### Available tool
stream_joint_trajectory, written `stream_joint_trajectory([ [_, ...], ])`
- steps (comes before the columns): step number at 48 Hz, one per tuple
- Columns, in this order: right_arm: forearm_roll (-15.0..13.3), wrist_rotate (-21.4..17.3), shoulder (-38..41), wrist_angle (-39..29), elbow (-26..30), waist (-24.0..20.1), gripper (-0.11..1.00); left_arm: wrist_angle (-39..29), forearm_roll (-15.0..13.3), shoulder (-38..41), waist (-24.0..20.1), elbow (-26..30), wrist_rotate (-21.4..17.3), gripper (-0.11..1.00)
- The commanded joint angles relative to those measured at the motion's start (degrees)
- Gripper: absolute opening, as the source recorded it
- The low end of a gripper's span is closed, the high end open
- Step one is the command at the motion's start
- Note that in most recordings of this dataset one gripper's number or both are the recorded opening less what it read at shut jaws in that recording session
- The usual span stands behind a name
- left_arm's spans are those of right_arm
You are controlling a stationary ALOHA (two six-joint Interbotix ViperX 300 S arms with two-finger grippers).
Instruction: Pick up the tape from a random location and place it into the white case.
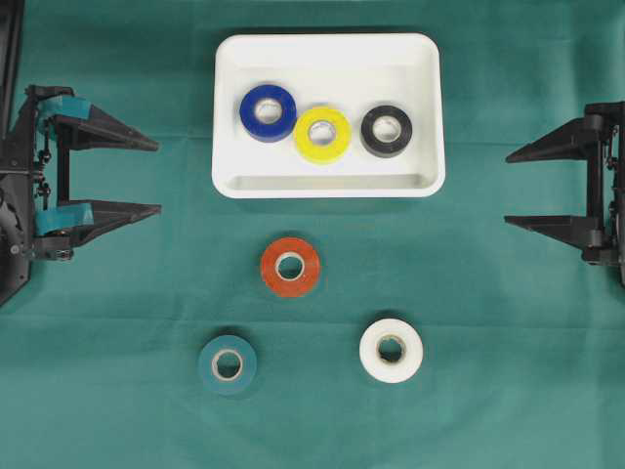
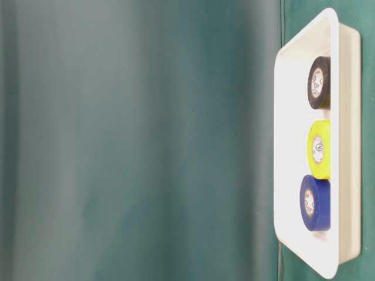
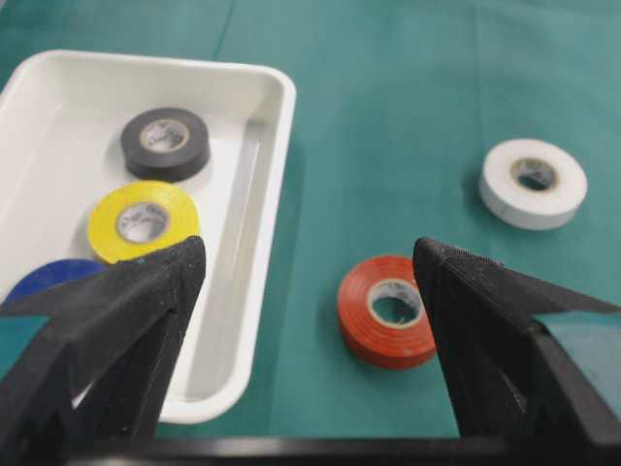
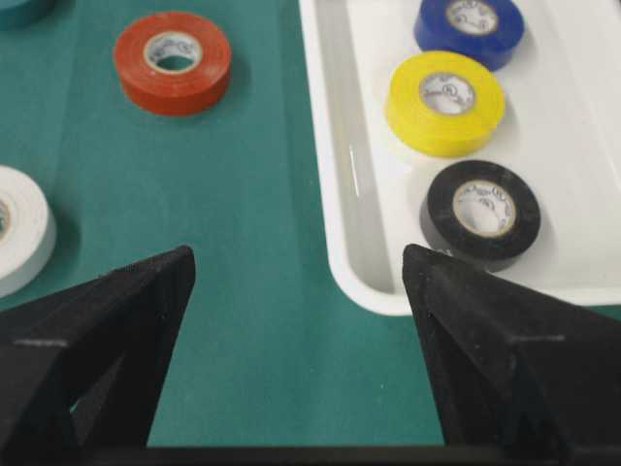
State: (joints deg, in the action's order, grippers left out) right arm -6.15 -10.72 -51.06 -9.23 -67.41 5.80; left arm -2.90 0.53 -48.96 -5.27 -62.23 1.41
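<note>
The white case [image 1: 328, 184] lies at the back middle of the green cloth and holds a blue tape roll [image 1: 268, 112], a yellow one [image 1: 322, 134] and a black one [image 1: 386, 130]. In front of it, on the cloth, lie a red tape roll [image 1: 290, 266], a teal one [image 1: 227, 364] and a white one [image 1: 391, 350]. My left gripper [image 1: 158, 177] stands open at the left edge, well away from every roll. My right gripper [image 1: 507, 189] stands open at the right edge, also empty. The left wrist view shows the red roll [image 3: 388, 311] ahead between the fingers; the right wrist view shows the case's corner [image 4: 374, 291].
A green cloth [image 1: 488, 391] covers the whole table. The table-level view shows the case [image 2: 293, 146] from the side with its three rolls against a green backdrop.
</note>
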Motion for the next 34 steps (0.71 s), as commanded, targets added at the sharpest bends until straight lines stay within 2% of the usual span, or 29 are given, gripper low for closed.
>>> stream_joint_trajectory([
  [1, -0.1, 0.1, 0.2, 0.8, 1.8, 0.1, 0.82, 0.6, 0.1, 0.2, 0.1, 0.9, -0.1, 0.85],
  [8, -0.3, 0.2, 0.2, 0.8, 3.2, 0.1, 0.82, 1.8, 0.1, 0.2, 0.1, 1.1, -0.1, 0.85],
  [19, -2.1, 0.3, -0.3, 0.6, 6.3, 0.1, 0.82, 2.9, 0.0, 0.1, 0.1, 2.4, 0.0, 0.85],
  [34, -2.1, -0.1, -0.6, 0.1, 7.7, 0.1, 0.82, 2.8, 0.1, 0.1, 0.1, 2.9, 0.0, 0.85],
])
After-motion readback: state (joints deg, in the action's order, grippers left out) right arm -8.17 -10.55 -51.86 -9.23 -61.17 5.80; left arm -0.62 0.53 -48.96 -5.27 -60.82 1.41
